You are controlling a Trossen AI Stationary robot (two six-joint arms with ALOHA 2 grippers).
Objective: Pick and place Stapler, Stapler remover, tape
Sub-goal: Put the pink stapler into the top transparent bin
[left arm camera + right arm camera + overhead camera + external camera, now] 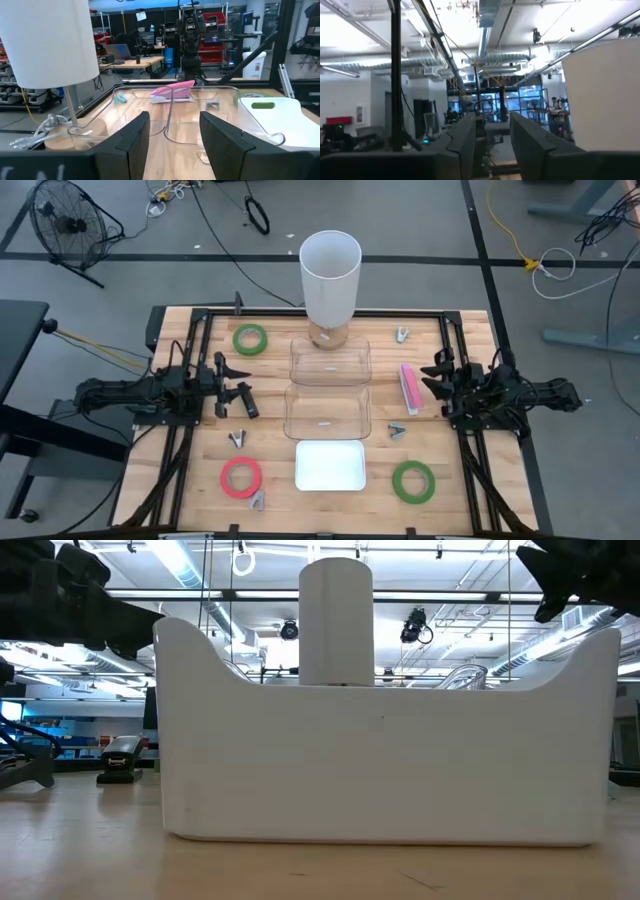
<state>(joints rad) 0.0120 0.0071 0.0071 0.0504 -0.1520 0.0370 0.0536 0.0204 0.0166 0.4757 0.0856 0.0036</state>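
Observation:
The pink stapler [409, 387] lies flat on the table, right of two clear bins; it also shows in the left wrist view [173, 92]. Staple removers lie at the far right [402, 334], right of the near bin [397, 431], left of it [238, 439] and at the near left [257, 500]. Tape rolls lie flat: green at far left [250, 338], red at near left [241, 477], green at near right [413, 481]. My left gripper [245, 388] [172, 135] is open, left of the bins. My right gripper [430, 382] [490, 135] is open, just right of the stapler and raised above the table.
Two clear bins [330, 361] [327, 412] stand mid-table, with a white tray [329, 465] near them. A tall white cylinder [330, 275] stands at the far middle. A black frame [200, 315] runs around the work area. The tray's wall [380, 770] fills the low view.

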